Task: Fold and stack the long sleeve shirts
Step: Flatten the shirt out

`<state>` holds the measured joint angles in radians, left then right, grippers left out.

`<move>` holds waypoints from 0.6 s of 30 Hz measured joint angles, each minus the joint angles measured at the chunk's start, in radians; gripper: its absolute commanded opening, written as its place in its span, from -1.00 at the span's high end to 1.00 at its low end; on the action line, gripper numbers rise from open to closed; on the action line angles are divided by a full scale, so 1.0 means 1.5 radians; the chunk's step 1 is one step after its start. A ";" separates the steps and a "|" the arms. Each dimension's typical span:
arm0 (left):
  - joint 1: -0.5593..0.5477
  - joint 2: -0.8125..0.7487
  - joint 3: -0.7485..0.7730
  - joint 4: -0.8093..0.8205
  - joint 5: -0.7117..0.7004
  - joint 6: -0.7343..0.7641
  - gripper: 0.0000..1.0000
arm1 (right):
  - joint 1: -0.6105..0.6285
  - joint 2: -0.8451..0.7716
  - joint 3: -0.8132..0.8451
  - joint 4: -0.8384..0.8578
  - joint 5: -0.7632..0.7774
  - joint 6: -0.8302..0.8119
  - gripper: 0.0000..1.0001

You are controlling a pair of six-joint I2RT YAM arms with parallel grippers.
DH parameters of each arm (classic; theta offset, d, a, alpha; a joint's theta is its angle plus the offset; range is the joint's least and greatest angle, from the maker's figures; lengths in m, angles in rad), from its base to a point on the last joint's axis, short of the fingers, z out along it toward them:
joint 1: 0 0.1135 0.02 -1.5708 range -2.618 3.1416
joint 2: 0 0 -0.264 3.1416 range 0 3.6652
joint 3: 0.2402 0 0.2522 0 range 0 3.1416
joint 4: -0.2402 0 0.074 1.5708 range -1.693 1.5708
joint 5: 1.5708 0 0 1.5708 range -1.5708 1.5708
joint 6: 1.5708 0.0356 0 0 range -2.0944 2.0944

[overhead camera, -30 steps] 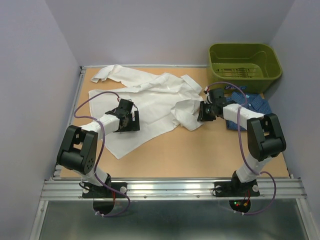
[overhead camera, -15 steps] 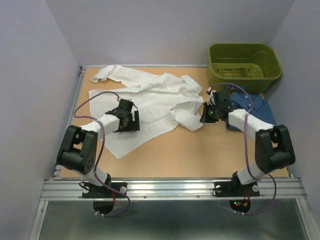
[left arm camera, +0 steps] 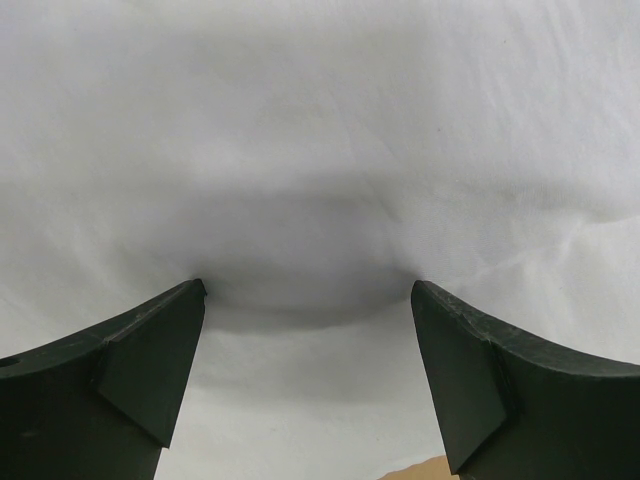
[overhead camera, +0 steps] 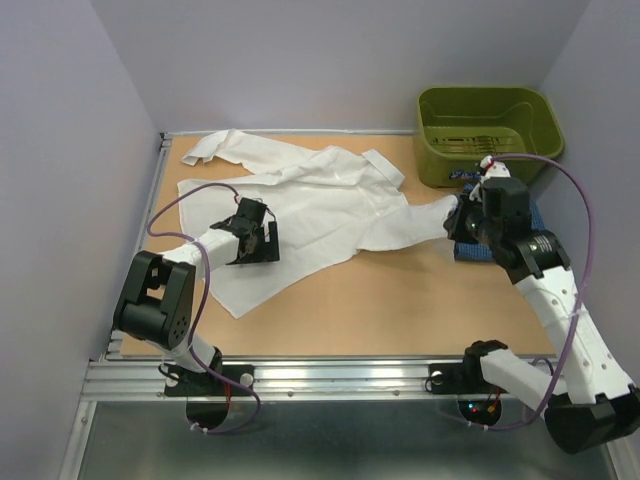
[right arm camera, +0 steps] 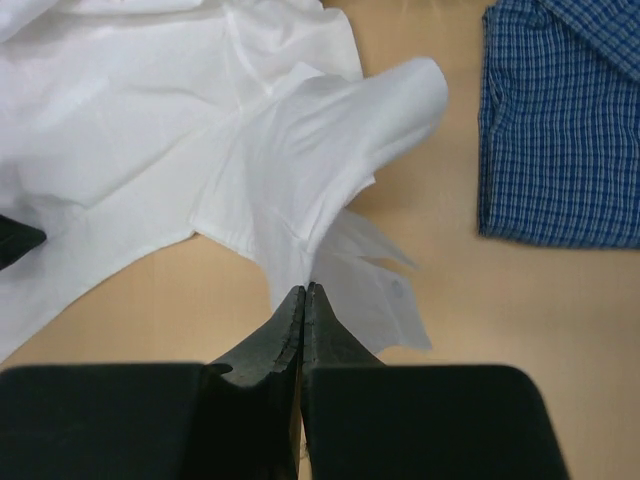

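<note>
I'm pinching the right gripper [right arm camera: 304, 290] onto the sleeve [right arm camera: 340, 140] of the white shirt [overhead camera: 300, 200]; the left gripper [left arm camera: 308, 290] is sitting wide open over it.

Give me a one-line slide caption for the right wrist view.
Right pincer shut on the white shirt sleeve, blue checked shirt lying folded on the table beside it.

Right gripper [overhead camera: 460, 217] pinched its jaws together on the sleeve [overhead camera: 415, 222] of the white shirt [overhead camera: 310, 205], then travelled right. The sleeve, bunched in a heap near table centre a second earlier, was drawn out straight to the right. The right arm's elbow swung out to the near right, the gripper and wrist covering most of the blue shirt [overhead camera: 466, 250] in the top view.
</note>
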<state>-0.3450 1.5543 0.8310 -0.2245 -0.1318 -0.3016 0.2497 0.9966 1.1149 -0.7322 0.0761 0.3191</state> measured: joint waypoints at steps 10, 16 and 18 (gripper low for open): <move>0.000 -0.065 -0.008 -0.001 -0.012 -0.004 -0.92 | 0.000 -0.200 -0.001 -0.162 0.004 0.056 -0.20; 0.000 -0.152 -0.011 -0.003 -0.028 -0.014 -0.92 | 0.000 -0.243 -0.016 -0.150 -0.036 0.051 -0.60; 0.000 -0.180 -0.010 -0.003 -0.029 -0.015 -0.93 | 0.000 -0.219 -0.031 -0.127 -0.059 0.051 -0.60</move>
<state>-0.3447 1.2842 0.8158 -0.2287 -0.1757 -0.3237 0.2497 0.6678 1.0679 -0.9222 -0.0124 0.3954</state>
